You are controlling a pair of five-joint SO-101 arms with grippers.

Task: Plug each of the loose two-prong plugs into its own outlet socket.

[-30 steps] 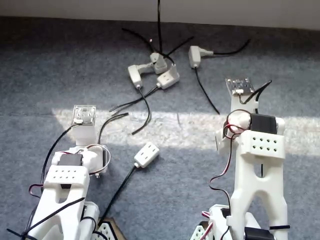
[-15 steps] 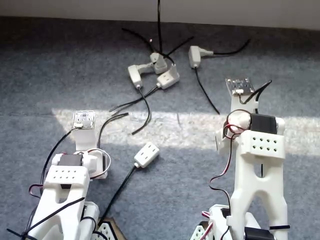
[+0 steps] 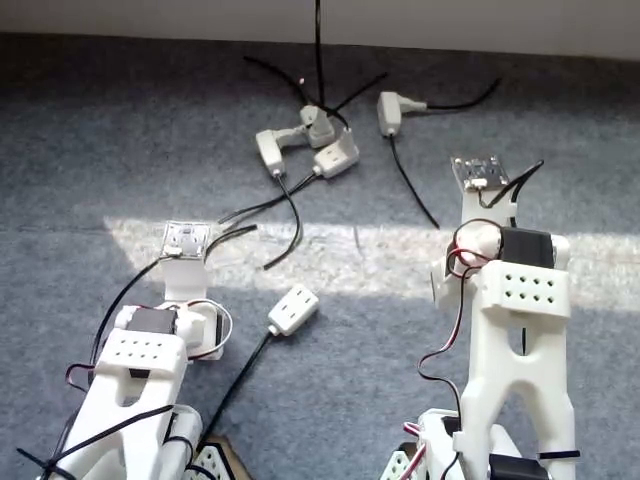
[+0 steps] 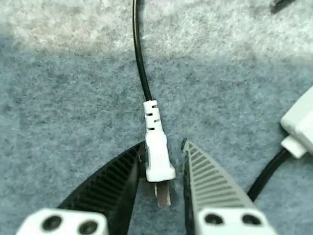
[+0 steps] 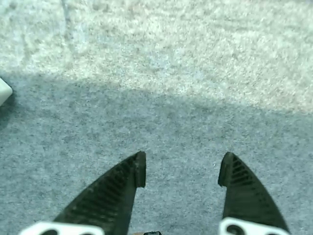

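The left gripper (image 4: 163, 145) has its jaws a little apart, one on each side of a small white two-prong plug (image 4: 158, 157). The black ribbed finger (image 4: 117, 176) is right against one flank of the plug. The grey finger (image 4: 205, 181) stands just off the other flank, so the plug is straddled rather than pinched. The plug lies flat on the grey carpet (image 4: 63, 98) with its two metal prongs (image 4: 163, 194) pointing back toward the wrist. Its thin black cord (image 4: 140, 58) runs straight away from the gripper.

Near that gripper is a white rectangular outlet socket block (image 4: 299, 122) with a thicker black lead of its own (image 4: 266, 176). Seen from above, this block (image 3: 293, 308) lies at about four o'clock from the left arm's wrist (image 3: 187, 242), close by but not touching it.

The right gripper (image 5: 182, 169) has its two black jaws spread wide over bare carpet, nothing between them. In the overhead view the right arm (image 3: 515, 295) stands at about four o'clock from the middle of the floor. It is well apart from the socket block.

At about twelve o'clock is a tangle of white plugs and sockets (image 3: 310, 145), their black cords crossing. Just beside it, toward one o'clock, lies a white angled plug (image 3: 389, 112).
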